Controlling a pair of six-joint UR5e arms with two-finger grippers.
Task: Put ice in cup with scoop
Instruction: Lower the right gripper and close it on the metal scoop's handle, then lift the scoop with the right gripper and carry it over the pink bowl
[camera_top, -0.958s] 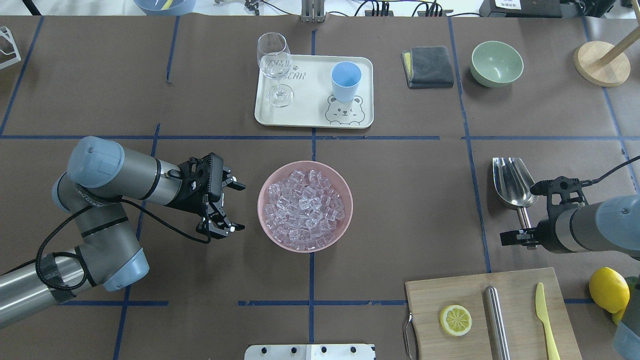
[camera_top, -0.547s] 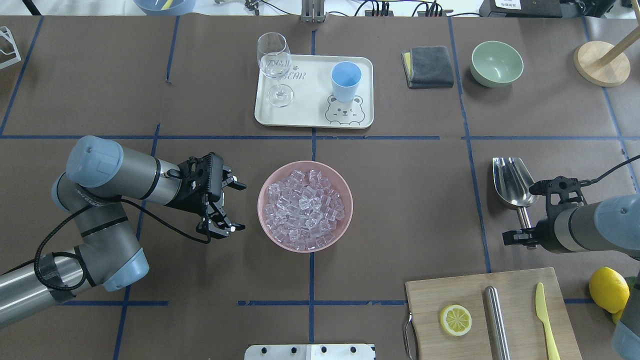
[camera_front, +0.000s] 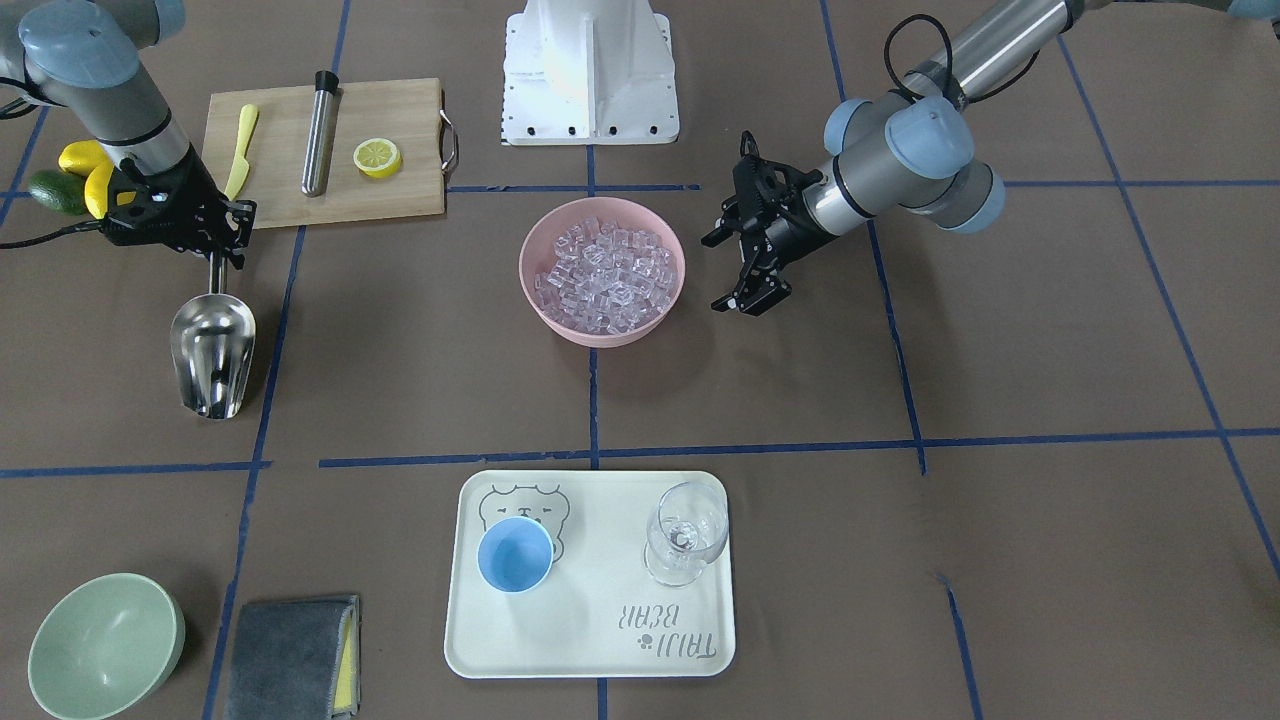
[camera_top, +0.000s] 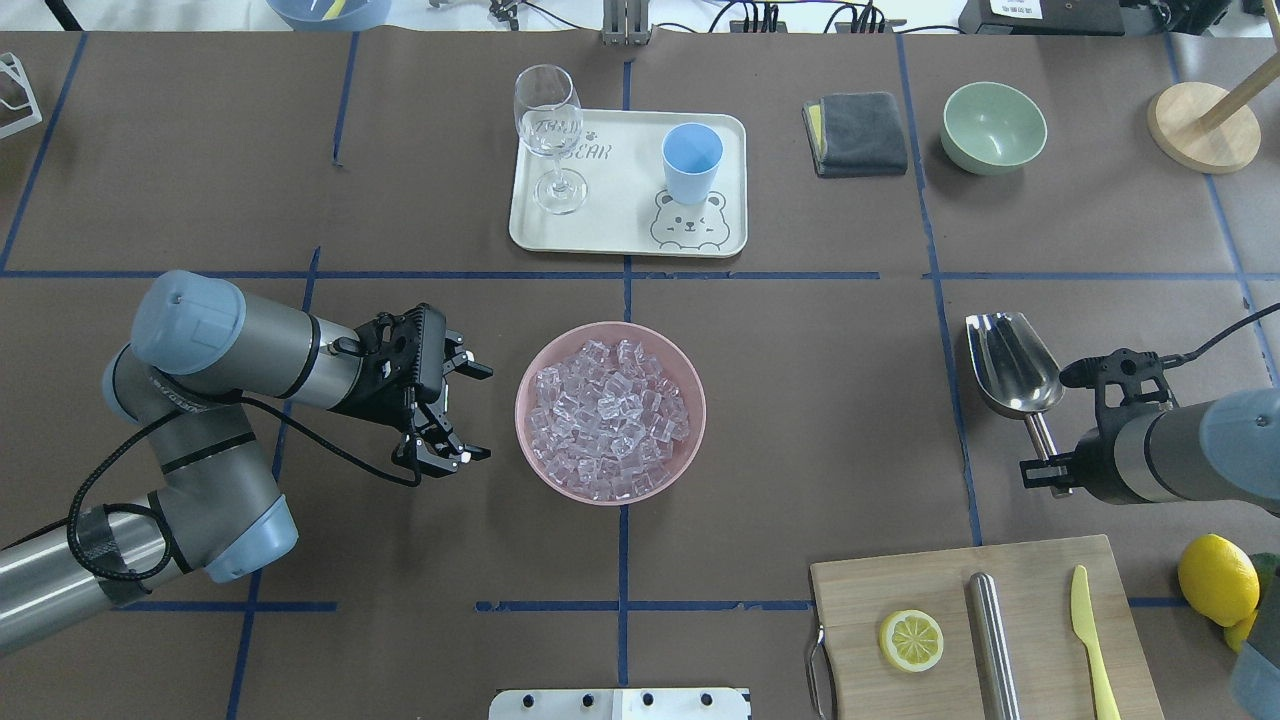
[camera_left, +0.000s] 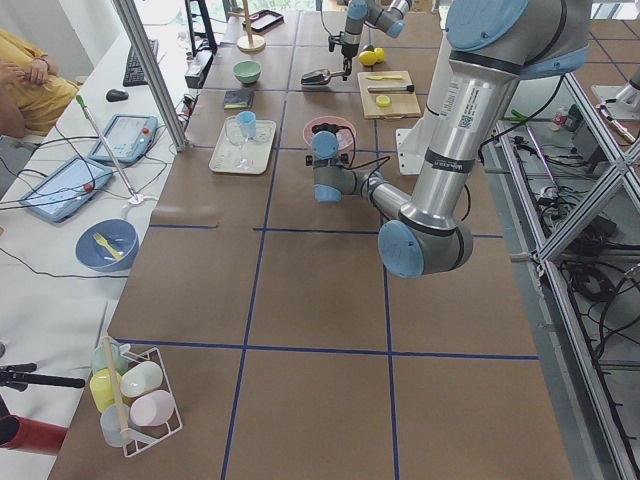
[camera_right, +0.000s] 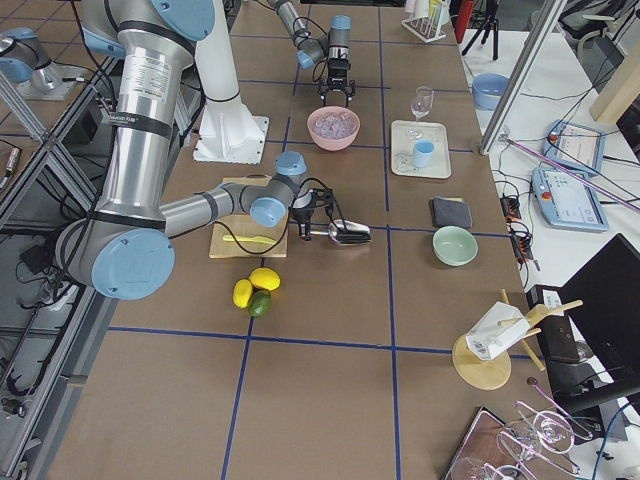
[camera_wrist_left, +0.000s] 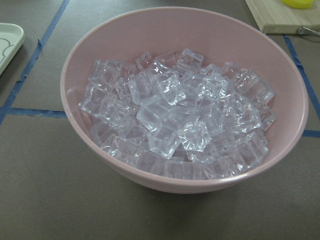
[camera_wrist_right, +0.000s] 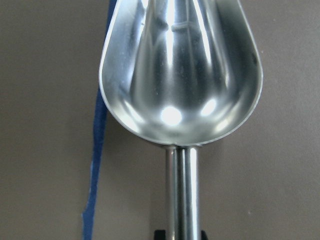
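While the right gripper (camera_top: 1045, 467) is clamped on the thin handle of the scoop (camera_top: 1010, 365), its trough is empty, so no scooping is done yet. The left gripper (camera_top: 482, 413) hovers spread open just beside the pink bowl (camera_top: 522, 400) heaped with ice (camera_top: 610, 405). Farther off, the cup (camera_top: 691, 160) stands empty on the tray (camera_top: 600, 225).

The brown table (camera_top: 800, 400), crossed by blue tape lines, carries a cream tray (camera_top: 612, 205), a pink bowl (camera_top: 522, 415), a green bowl (camera_top: 993, 127), a grey cloth (camera_top: 858, 133), a wooden board (camera_top: 880, 580) and a lemon (camera_top: 1216, 578).
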